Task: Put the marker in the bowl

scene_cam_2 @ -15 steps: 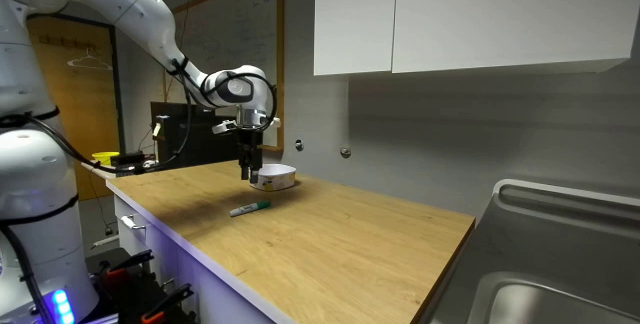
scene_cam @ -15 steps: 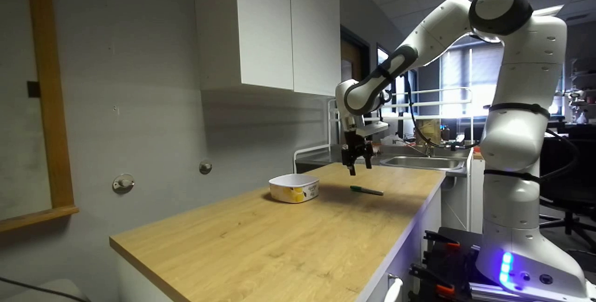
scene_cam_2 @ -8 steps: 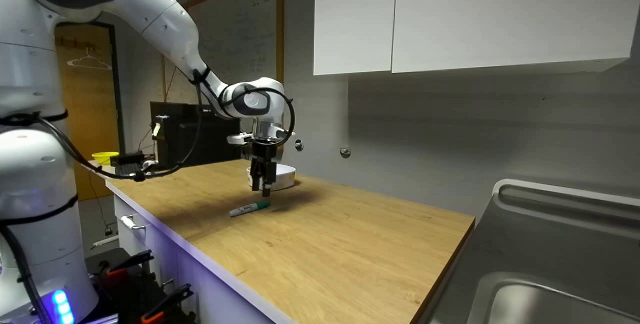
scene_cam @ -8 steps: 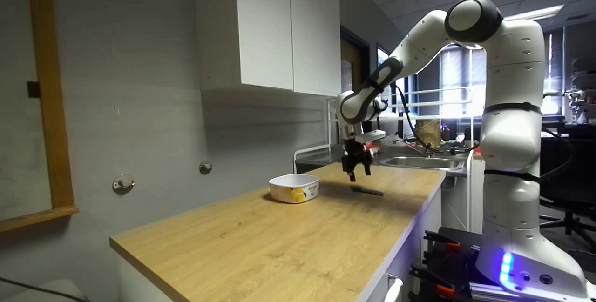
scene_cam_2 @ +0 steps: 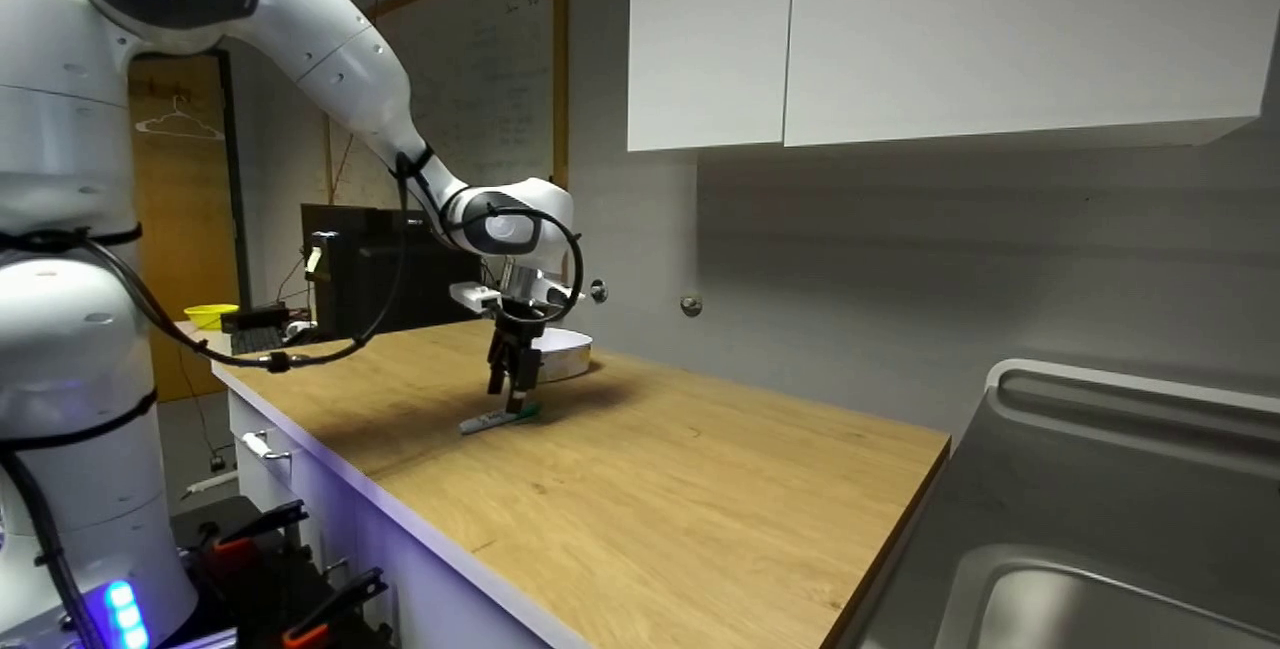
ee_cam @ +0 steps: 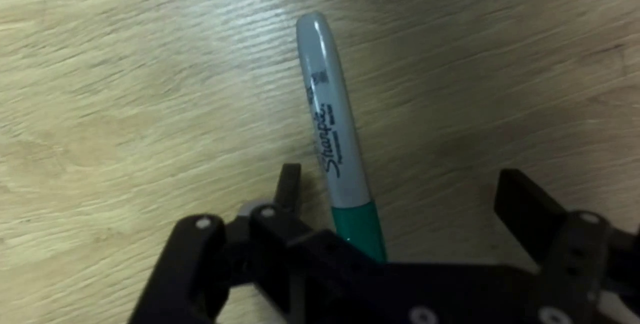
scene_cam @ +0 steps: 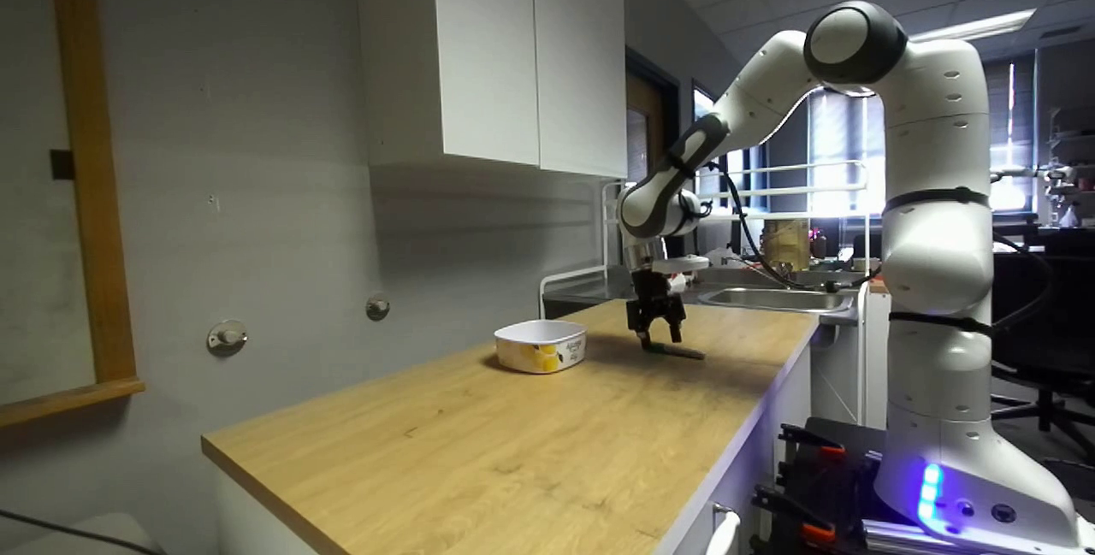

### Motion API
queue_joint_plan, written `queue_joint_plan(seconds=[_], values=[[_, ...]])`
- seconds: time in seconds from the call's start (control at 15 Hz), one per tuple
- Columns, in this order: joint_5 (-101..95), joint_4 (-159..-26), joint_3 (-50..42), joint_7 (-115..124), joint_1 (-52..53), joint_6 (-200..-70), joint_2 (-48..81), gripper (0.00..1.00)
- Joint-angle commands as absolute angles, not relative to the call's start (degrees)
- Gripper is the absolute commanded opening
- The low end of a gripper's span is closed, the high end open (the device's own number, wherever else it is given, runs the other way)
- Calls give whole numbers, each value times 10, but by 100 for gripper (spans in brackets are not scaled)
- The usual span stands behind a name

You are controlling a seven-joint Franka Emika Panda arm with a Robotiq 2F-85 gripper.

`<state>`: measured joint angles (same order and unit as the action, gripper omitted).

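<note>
The marker [ee_cam: 337, 129] is grey with a green cap and lies flat on the wooden counter [scene_cam: 479, 435]. It also shows in both exterior views [scene_cam: 682, 351] [scene_cam_2: 487, 421]. My gripper [ee_cam: 402, 179] is open and low over its cap end, with one finger on each side in the wrist view. The marker lies nearer the left finger [ee_cam: 289, 184] there. The cap's end is hidden behind the gripper's body. In both exterior views the gripper [scene_cam: 661, 340] [scene_cam_2: 507, 399] reaches down close to the counter. The white bowl [scene_cam: 539, 355] with yellow lemons stands upright beside it, partly hidden behind the gripper in an exterior view [scene_cam_2: 567, 359].
A grey wall with round fixtures [scene_cam: 227, 337] runs along the back of the counter. White cabinets [scene_cam: 488, 50] hang above it. A metal sink [scene_cam: 774, 298] adjoins the counter's end. Clamps [scene_cam: 808, 512] sit near the robot's base.
The arm has come down, bringing the open gripper from above the counter to around the marker's cap end. The marker and the bowl have not moved.
</note>
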<state>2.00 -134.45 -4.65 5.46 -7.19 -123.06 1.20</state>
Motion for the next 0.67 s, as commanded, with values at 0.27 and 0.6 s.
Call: queue_joint_plan(seconds=[0.27,0.6], values=[[25,-1357,-60,34,-74,-1244,24,75],[24,-1357,-66,21,-76,-1246,19,37]])
